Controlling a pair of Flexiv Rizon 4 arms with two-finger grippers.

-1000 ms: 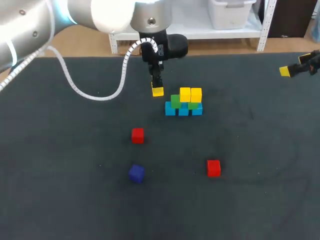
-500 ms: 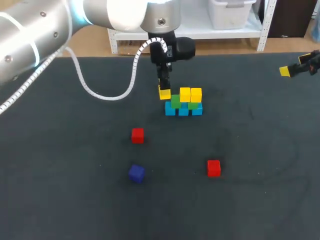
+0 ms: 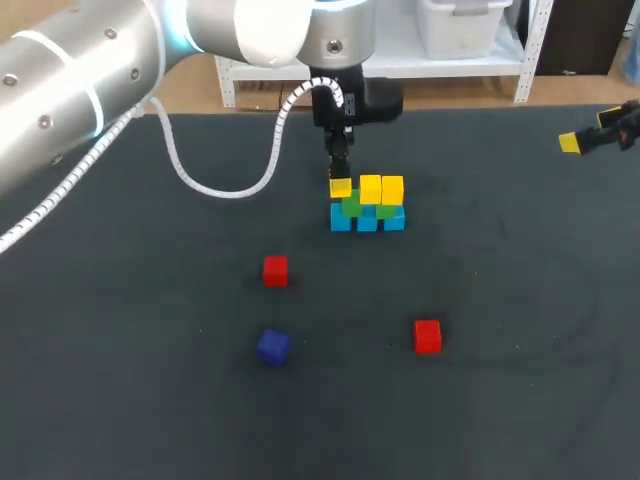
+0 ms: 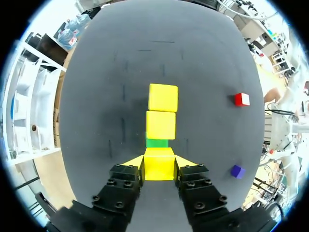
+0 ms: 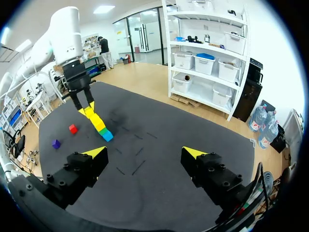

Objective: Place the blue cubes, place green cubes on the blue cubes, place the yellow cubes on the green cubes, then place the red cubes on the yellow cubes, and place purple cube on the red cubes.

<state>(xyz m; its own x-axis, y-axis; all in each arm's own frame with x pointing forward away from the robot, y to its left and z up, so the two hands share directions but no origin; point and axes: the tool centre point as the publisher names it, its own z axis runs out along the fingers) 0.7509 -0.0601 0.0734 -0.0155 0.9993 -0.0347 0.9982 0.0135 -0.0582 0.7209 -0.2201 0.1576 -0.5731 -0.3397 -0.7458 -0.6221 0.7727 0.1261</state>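
Now the left gripper (image 4: 160, 162), clamped on a yellow cube (image 4: 159, 170), hovers over the green cube (image 4: 157, 143); releasing off-centre could tip it or nudge the neighbouring yellow cube (image 4: 161, 124).

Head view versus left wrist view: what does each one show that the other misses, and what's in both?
Only the head view shows the blue cubes, two red cubes rather than one, and the right gripper. Only the left wrist view shows both fingertips of the left gripper pressing the yellow cube between them. Both show the placed yellow cubes, a green cube and the purple cube.
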